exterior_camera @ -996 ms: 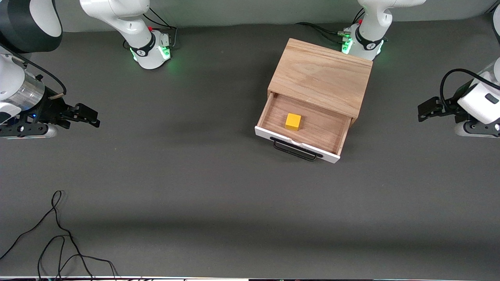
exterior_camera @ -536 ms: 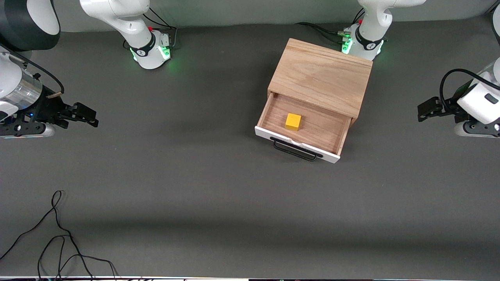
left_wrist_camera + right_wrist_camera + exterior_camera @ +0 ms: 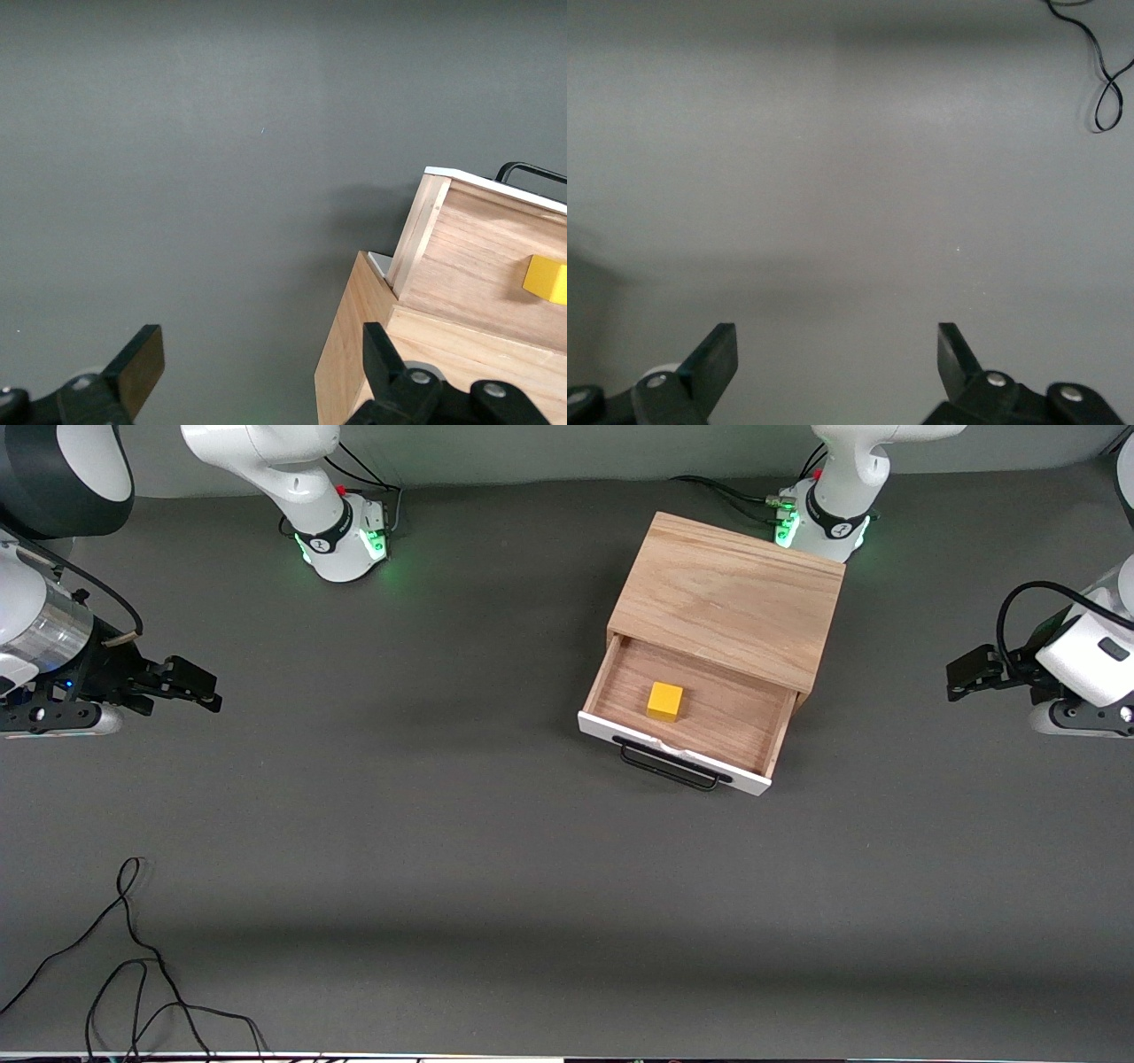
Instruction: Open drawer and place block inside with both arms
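Drawer (image 3: 687,713) stands pulled out of the wooden cabinet (image 3: 731,598), its white front and black wire handle (image 3: 669,766) on the side nearer the front camera. Cabinet sits toward the left arm's end of the worktop (image 3: 443,824), close to that arm's base.

Yellow block (image 3: 664,701) lies flat on the drawer floor, near the middle, clear of the side walls. In the left wrist view it shows as a yellow corner (image 3: 545,279) inside the wooden tray.

Left tool (image 3: 966,673) hangs over bare worktop at its own end, well apart from the cabinet; fingers spread wide, nothing between them. Arm waits.

Right tool (image 3: 190,684) hangs over bare worktop at the other end, well apart from the drawer. Its wrist view shows both fingers (image 3: 713,359) set wide with only grey surface between. Holds nothing.

A loose black cable (image 3: 133,948) lies on the worktop, nearer the front camera than the right tool.

Judgement: both steps look done — drawer open, block inside, both tools empty and drawn off. Nothing in the task sentence appears left; it asks for no closing of the drawer.
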Motion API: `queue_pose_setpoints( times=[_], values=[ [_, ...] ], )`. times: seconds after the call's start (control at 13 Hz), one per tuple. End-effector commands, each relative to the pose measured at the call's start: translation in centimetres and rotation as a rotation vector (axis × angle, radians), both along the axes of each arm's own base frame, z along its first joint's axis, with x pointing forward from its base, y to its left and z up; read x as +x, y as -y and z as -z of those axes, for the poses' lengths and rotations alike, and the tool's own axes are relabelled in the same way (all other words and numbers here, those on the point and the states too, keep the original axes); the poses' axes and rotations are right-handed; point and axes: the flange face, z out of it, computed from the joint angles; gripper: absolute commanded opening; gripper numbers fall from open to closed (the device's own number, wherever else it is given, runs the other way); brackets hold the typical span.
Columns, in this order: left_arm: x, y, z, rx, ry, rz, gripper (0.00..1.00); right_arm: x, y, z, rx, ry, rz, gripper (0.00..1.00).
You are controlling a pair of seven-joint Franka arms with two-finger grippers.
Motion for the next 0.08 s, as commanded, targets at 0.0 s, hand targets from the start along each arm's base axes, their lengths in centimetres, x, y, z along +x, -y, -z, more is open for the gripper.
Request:
queue_pose_setpoints(
  times=[0.0],
  values=[
    [-0.50,0.07,-0.13,-0.005,-0.007,0.015,1.00,0.14,0.27,-0.44,-0.015,0.000,-0.027,1.00]
  ],
)
